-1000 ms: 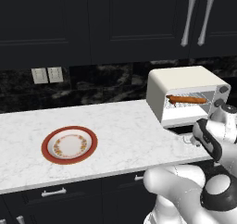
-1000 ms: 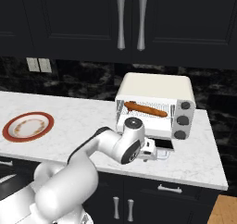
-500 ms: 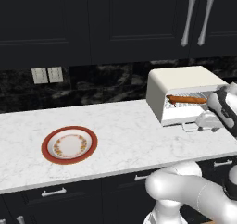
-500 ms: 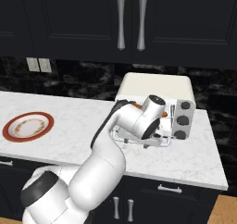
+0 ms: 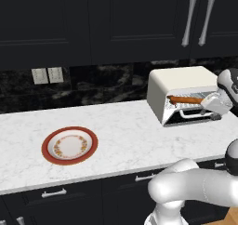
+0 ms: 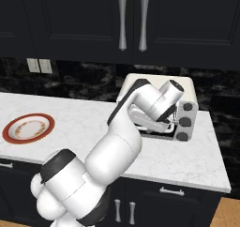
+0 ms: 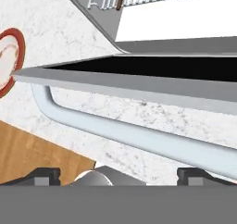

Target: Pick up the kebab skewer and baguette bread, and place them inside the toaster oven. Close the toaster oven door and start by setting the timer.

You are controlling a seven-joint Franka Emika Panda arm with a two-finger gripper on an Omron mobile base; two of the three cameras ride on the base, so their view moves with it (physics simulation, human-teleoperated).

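The white Franka arm with dark joints (image 6: 117,141) rises from its rounded base, goes up and forward in one long bend, and ends in a thick white wrist (image 6: 164,99) that is turned to the side. In the left base view the same arm makes a wide white curve along the bottom, and the hand comes in from the right edge, tilted down to the left. The two-finger gripper (image 7: 118,174) is spread wide: in the hand view its two small dark finger tips (image 7: 46,174) stand far apart at the bottom, with nothing between them. The gripper holds nothing.
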